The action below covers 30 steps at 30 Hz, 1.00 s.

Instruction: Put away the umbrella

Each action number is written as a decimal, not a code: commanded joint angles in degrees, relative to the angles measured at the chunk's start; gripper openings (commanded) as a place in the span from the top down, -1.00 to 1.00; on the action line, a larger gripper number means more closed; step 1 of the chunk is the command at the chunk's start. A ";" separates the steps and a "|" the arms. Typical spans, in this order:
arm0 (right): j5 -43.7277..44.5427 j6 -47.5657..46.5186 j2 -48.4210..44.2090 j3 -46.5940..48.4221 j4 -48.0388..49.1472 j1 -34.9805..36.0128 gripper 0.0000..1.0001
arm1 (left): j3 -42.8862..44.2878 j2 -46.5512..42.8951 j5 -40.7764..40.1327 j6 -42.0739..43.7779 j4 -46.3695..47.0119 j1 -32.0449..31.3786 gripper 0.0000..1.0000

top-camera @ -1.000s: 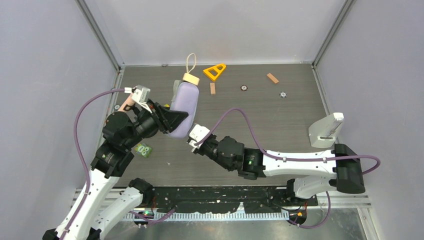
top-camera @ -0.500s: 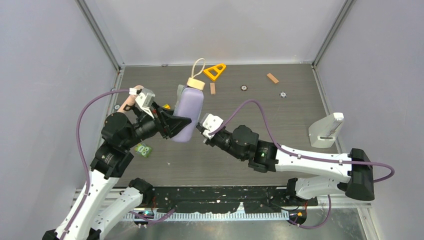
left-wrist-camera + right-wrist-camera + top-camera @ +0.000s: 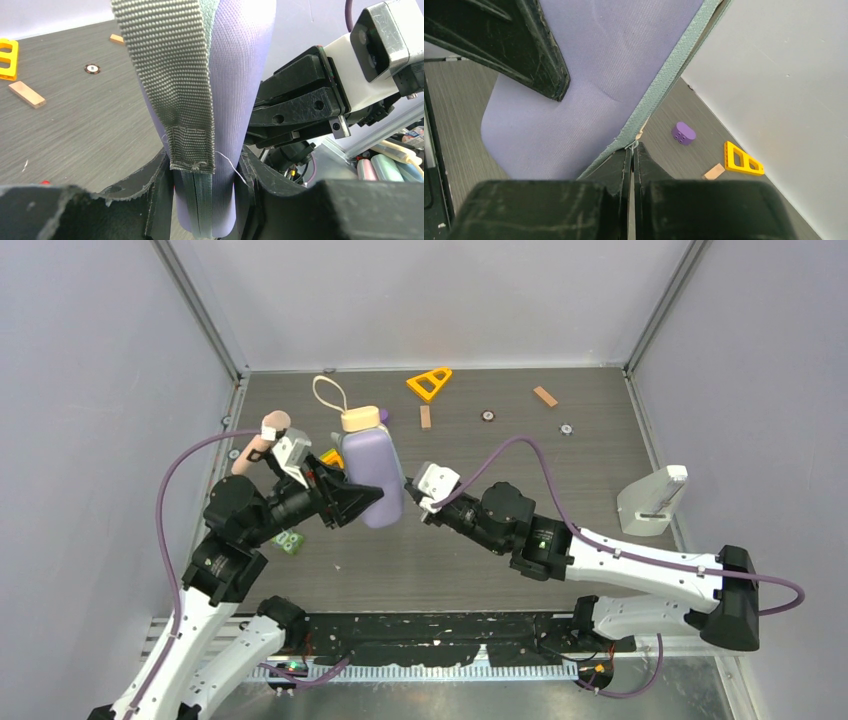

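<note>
Swung upright from its earlier rightward lean, the lavender case (image 3: 372,465) carries the umbrella (image 3: 360,420) above the worktop's (image 3: 600,460) left half. The left gripper (image 3: 350,498), half open, clamps the case. The right gripper (image 3: 632,160) is pinched tight on its zipper (image 3: 664,85).

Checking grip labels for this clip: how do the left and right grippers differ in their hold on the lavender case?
The left gripper has its jaws apart, clamped around the lower body of the lavender case; the right gripper has its jaws pressed together. The left gripper grips the case's edge where the strap runs, while the right gripper only meets the grey-green zipper seam on its side, apparently pinching it. Both are on the same case.
</note>
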 commanded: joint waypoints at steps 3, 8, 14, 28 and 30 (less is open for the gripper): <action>-2.09 -2.83 -5.99 -1.43 2.10 -2.47 0.89 | -2.05 -3.99 0.94 -3.13 6.53 0.26 1.00; -2.54 -7.10 -7.17 -4.57 -0.47 2.23 0.89 | -2.61 -5.30 -0.70 -7.09 11.98 0.31 1.00; 1.57 -9.43 -6.85 -6.46 -1.72 6.05 0.89 | -2.31 -5.54 0.33 -9.20 13.30 0.31 1.00; 13.69 -7.33 -7.63 -1.64 3.32 6.48 0.89 | -1.16 -6.24 7.74 -2.89 1.25 0.40 1.00; 14.11 -7.83 -6.87 -0.58 6.00 6.52 0.89 | -2.17 -5.87 10.47 -3.07 0.74 0.40 1.00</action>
